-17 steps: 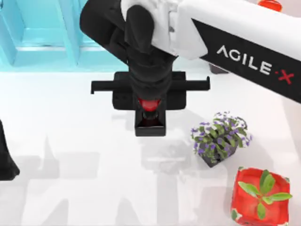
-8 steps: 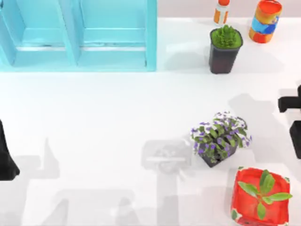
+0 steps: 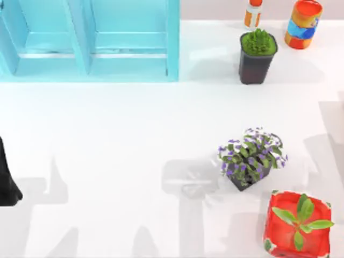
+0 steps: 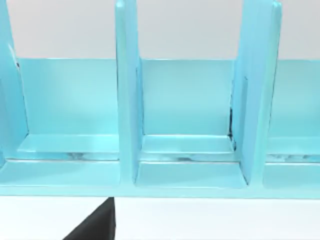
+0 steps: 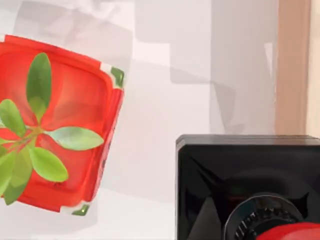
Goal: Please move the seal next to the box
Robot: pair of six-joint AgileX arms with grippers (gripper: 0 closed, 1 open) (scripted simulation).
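The seal [image 5: 235, 170], a black square block with a red knob, looms close in the right wrist view. It hangs above the white table near that table's edge, beside a red planter [image 5: 60, 125]. My right gripper is shut on the seal and sits off the top view's right side. The light-blue divided box [image 3: 91, 43] stands at the back left, also seen in the left wrist view as blue box [image 4: 190, 125]. My left arm [image 3: 6, 183] stays parked at the left edge.
A purple-flowered plant [image 3: 251, 157] and the red planter [image 3: 297, 223] stand at the front right. A green plant in a dark pot [image 3: 257, 56], a bottle [image 3: 253, 12] and a coloured can [image 3: 303, 21] stand at the back right. Tan floor [image 5: 292, 65] lies beyond the table edge.
My right arm, holding the seal in front of the blue box one second ago, swung right and left the top view. The left arm has not moved.
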